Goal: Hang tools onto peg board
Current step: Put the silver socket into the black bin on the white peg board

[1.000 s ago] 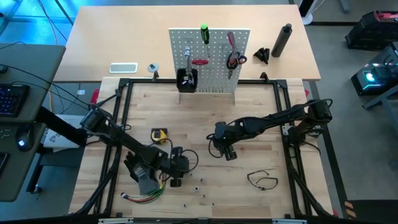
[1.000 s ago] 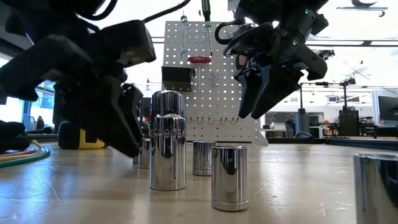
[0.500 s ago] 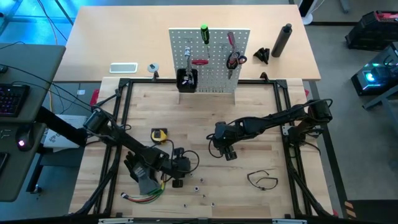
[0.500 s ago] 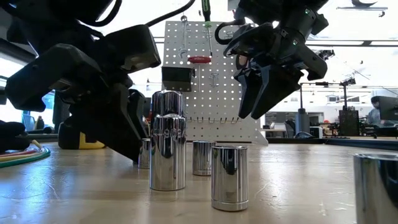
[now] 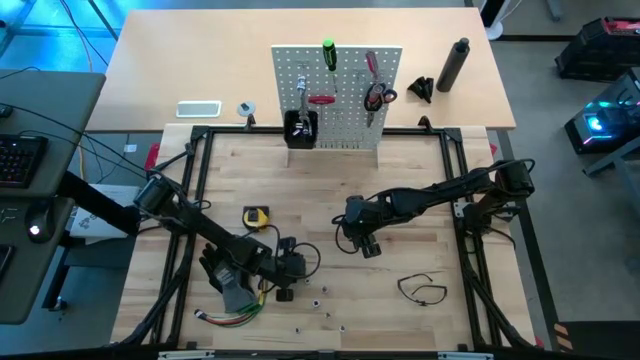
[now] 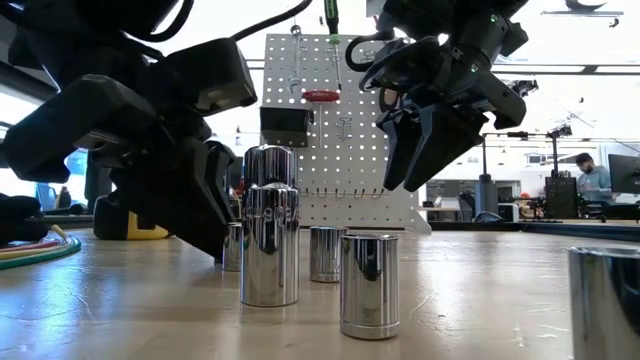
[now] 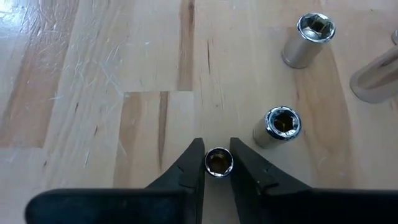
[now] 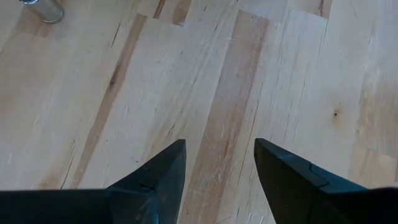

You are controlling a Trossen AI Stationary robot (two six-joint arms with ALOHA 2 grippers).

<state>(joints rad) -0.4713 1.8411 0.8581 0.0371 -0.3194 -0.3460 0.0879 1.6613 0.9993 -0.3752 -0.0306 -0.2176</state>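
Note:
My left gripper (image 7: 218, 163) is low over the near left of the table, shut on a small chrome socket (image 7: 219, 162). Two more sockets (image 7: 278, 124) (image 7: 309, 38) stand upright just beyond it. My right gripper (image 5: 368, 247) hangs open above bare wood at the table's middle. The peg board (image 5: 345, 120) stands upright at the far edge. A green screwdriver (image 5: 328, 52), red-handled tools (image 5: 372, 68) and red-handled pliers (image 5: 377, 97) hang on it, and a black bin (image 5: 300, 128) sits on its front. A yellow tape measure (image 5: 256, 215) and a thin black loop (image 5: 420, 288) lie on the table. My left gripper pinches the small socket's round side wall (image 7: 229, 167) between its two fingertips (image 7: 198, 163). The fingers slant down from the table's left side. The socket stands upright on the wood, its open end up.
Several chrome sockets (image 6: 270, 240) (image 6: 370, 285) (image 6: 325, 252) stand close together by my left gripper. A bundle of coloured wires (image 5: 228, 316) and a black glove (image 5: 222, 282) lie at the near left. A black frame (image 5: 200, 140) rims the table.
My left gripper's fingers have drawn together onto the small socket while the hand has stayed where it was. The socket has not moved.

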